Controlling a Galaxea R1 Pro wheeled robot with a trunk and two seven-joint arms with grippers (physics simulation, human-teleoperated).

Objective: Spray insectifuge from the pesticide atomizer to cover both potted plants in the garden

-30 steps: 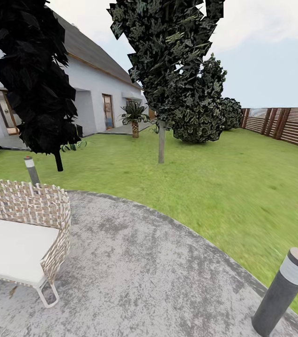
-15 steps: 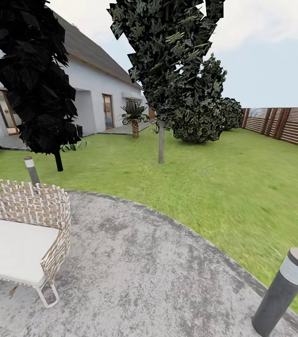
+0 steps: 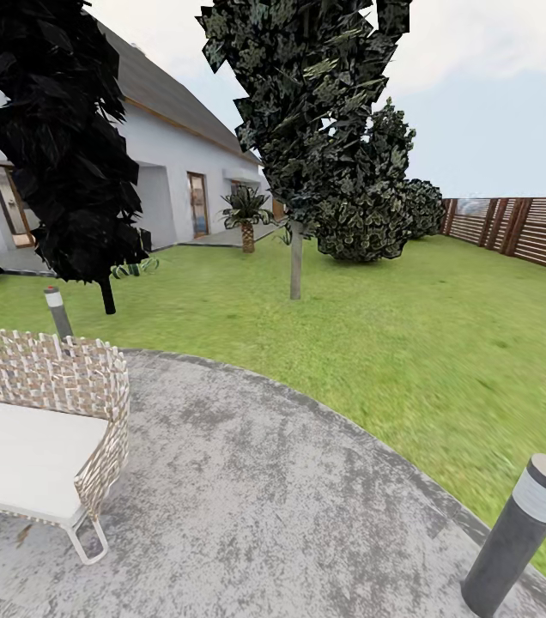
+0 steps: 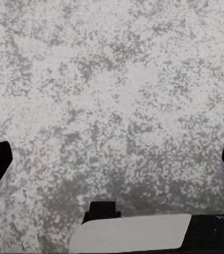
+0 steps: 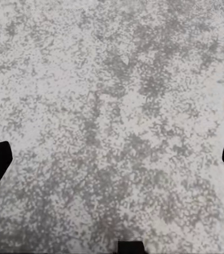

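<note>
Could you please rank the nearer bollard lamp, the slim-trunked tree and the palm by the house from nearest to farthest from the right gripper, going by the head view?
1. Bollard lamp: at the patio edge, to the right.
2. Slim-trunked tree: mid-lawn, ahead.
3. Palm: far off, beside the house.

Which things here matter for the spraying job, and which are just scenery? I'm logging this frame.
Job:
- garden lawn
- gravelly patio
- left gripper, jaws apart
- right gripper, jaws apart

Scenery:
- wicker bench
- bollard lamp
- second bollard lamp
- trees
- palm
- house
- wooden fence
</note>
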